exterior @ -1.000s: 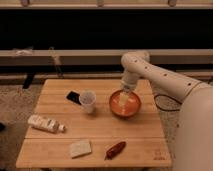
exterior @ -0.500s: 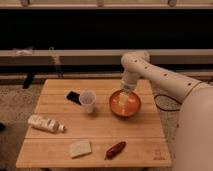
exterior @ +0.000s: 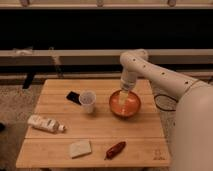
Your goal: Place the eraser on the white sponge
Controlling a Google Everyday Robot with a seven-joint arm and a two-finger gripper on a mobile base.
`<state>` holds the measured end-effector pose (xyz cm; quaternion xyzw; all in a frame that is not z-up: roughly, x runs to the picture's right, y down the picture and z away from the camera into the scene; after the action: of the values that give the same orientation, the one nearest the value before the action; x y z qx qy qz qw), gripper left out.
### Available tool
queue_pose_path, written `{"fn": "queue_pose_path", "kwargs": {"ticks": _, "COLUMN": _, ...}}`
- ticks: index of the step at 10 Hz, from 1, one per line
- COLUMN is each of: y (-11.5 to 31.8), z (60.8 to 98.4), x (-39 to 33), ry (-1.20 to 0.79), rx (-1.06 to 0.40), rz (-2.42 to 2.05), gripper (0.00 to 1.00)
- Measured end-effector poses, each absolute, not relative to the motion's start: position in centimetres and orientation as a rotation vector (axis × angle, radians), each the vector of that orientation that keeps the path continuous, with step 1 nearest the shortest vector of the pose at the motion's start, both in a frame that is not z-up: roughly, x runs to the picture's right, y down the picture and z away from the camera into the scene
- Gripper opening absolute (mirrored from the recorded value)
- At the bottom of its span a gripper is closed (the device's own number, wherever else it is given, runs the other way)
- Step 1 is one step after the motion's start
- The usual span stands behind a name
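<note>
The eraser (exterior: 74, 97), a small flat black block, lies on the wooden table (exterior: 95, 130) at the back left, just left of a clear cup (exterior: 87, 101). The white sponge (exterior: 80, 148), a pale squarish pad, lies near the table's front edge. My gripper (exterior: 125, 96) hangs down over an orange bowl (exterior: 125, 103) at the right of the table, well to the right of the eraser and behind the sponge. Nothing shows in it.
A white tube-like bottle (exterior: 45, 123) lies at the left side. A red chili-shaped object (exterior: 116, 149) lies at the front, right of the sponge. A dark wall and a rail run behind the table.
</note>
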<state>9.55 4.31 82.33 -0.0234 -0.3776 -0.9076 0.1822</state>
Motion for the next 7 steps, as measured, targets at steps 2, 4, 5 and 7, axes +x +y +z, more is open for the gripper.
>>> {"fn": "queue_pose_path", "kwargs": {"ticks": 2, "y": 2.5, "z": 83.0, "x": 6.1, "ry": -1.011, "rx": -0.070, "rz": -2.602, "gripper": 0.69}}
{"fn": "queue_pose_path", "kwargs": {"ticks": 4, "y": 0.4, "z": 83.5, "x": 1.4, "ry": -0.944, "rx": -0.057, "rz": -2.640, "gripper": 0.69}}
{"fn": "queue_pose_path", "kwargs": {"ticks": 5, "y": -0.5, "z": 83.6, "x": 0.0, "ry": -0.911, "rx": -0.053, "rz": -2.658, "gripper": 0.69}}
{"fn": "queue_pose_path", "kwargs": {"ticks": 7, "y": -2.6, "z": 83.3, "x": -3.6, "ry": -0.853, "rx": -0.015, "rz": -2.698, "gripper": 0.69}}
